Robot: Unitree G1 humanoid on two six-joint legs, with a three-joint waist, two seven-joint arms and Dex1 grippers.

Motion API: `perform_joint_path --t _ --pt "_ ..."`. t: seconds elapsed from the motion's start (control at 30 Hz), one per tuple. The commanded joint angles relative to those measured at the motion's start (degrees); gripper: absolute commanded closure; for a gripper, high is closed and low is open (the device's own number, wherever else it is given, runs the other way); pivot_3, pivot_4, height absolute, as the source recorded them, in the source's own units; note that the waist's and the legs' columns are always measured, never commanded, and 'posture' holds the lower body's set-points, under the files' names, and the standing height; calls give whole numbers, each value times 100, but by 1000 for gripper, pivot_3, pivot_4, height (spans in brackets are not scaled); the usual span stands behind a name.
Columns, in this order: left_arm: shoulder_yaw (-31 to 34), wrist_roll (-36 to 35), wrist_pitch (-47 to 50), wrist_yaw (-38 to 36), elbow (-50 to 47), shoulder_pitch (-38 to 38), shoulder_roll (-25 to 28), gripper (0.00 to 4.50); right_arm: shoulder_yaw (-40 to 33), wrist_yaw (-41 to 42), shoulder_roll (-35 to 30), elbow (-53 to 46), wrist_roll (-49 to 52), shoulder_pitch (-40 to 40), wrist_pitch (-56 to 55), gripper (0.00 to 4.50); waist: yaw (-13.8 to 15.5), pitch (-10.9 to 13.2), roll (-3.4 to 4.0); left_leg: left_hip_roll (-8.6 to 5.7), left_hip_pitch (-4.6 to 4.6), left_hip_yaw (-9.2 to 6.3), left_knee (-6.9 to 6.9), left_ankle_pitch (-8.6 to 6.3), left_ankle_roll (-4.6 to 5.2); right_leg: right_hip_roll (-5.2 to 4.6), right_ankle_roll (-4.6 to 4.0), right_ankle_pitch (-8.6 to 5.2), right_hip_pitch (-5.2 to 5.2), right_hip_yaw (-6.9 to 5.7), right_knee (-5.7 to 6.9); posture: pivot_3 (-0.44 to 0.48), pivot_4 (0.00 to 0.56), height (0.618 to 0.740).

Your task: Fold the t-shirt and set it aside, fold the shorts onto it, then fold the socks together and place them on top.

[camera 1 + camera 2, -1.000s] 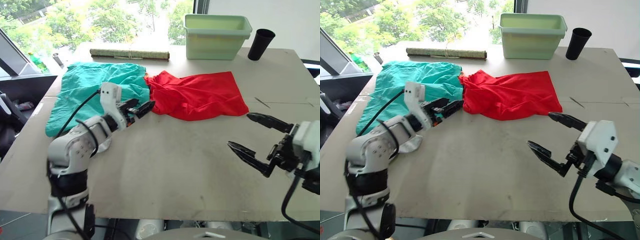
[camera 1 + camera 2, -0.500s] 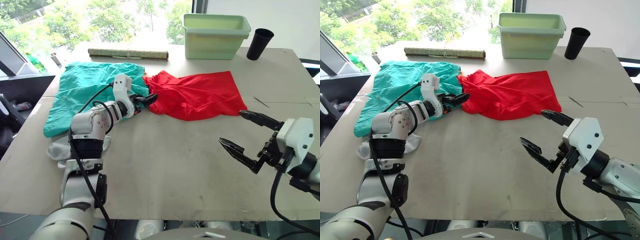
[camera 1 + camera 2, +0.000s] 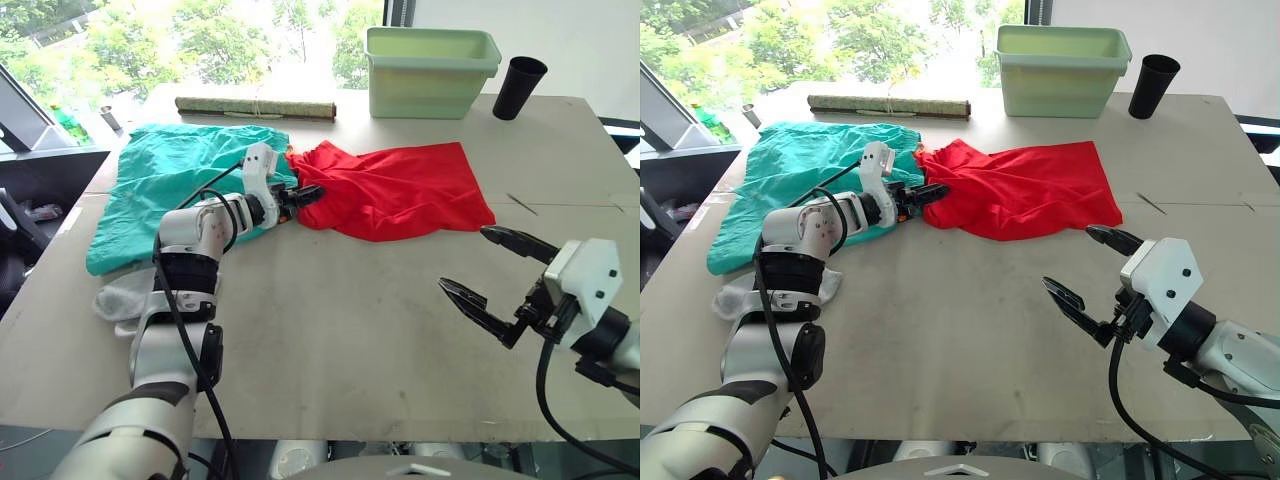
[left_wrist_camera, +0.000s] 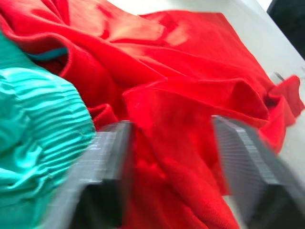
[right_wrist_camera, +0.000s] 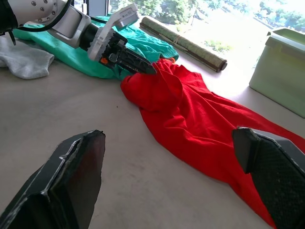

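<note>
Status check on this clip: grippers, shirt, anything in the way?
Left gripper half-open and closing at the t-shirt edge. Right gripper open, holding nothing. T-shirt bunched, unfolded, touching the shorts.

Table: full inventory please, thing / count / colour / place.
t-shirt: 1, bright red, crumpled, middle far part of the table.
shorts: 1, teal-green, far left, edge meeting the t-shirt.
socks: pale grey-white, count unclear, near left edge beside the shorts.
bin: 1, pale green, far edge.
cup: 1, black, right of the bin.
rolled mat: 1, olive-brown, far edge, left of the bin.
table: 1, beige.
left gripper: 1, black fingers, half-open and closing, at the t-shirt's left end.
right gripper: 1, black fingers, open, above bare table near right.
</note>
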Motion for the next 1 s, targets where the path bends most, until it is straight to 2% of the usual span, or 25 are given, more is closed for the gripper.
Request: perform_joint_path --t 0.03,0.1,0.13,0.27,0.47,0.57,0.63,0.87,1.0 --pt "-10 175 -273 -231 133 -224 76 3563 -8 -87 -78 -216 0 64 -204 0 0 0 0 0 0 0 0 0 0 0 0 0 0 0 0 0 150 740" --pt "-34 201 -325 -394 137 -229 80 4302 -37 -86 -94 -216 1 149 -268 0 1 0 -1 0 0 0 0 0 0 0 0 0 0 0 0 0 150 740" --pt "-38 214 -372 -474 115 -223 86 4479 -42 -92 -101 -216 -5 195 -301 0 1 0 -1 0 -1 0 0 0 0 0 0 0 -1 0 0 0 150 740" --pt "-49 199 -537 -910 -200 -111 170 4479 -18 -127 -94 -216 -67 389 -403 0 1 1 -1 0 -2 0 3 0 0 -1 0 0 0 0 0 0 150 740" --pt "-329 288 -1147 -1812 -1231 401 471 4479 57 -303 -36 -164 -222 345 -17 0 -6 0 0 3 0 0 4 0 -1 0 0 0 0 2 1 0 150 740" --pt "-676 454 -2129 -2732 -2440 1228 956 4479 333 -332 -307 386 -926 6 173 0 -38 -1 1 5 2 4 5 1 -2 3 0 0 0 8 2 0 150 740" --pt "-692 431 -2411 -2999 -3010 1651 1169 4479 527 -207 -467 665 -1264 -215 186 0 -67 -1 2 6 8 11 6 1 -2 5 0 0 -1 18 2 0 150 740" --pt "-392 296 -2651 -3233 -4321 2929 1799 4479 1916 290 -1030 2115 -3094 -1304 -410 0 26 1 4 6 -2 2 6 0 -1 2 0 0 -4 12 1 0 150 740" --pt "27 -254 -2124 -3191 -5063 3564 2059 4479 2797 733 -1083 3066 -4044 -2317 -773 0 -62 4 6 6 3 10 6 0 -1 3 0 0 -5 23 1 0 150 740"
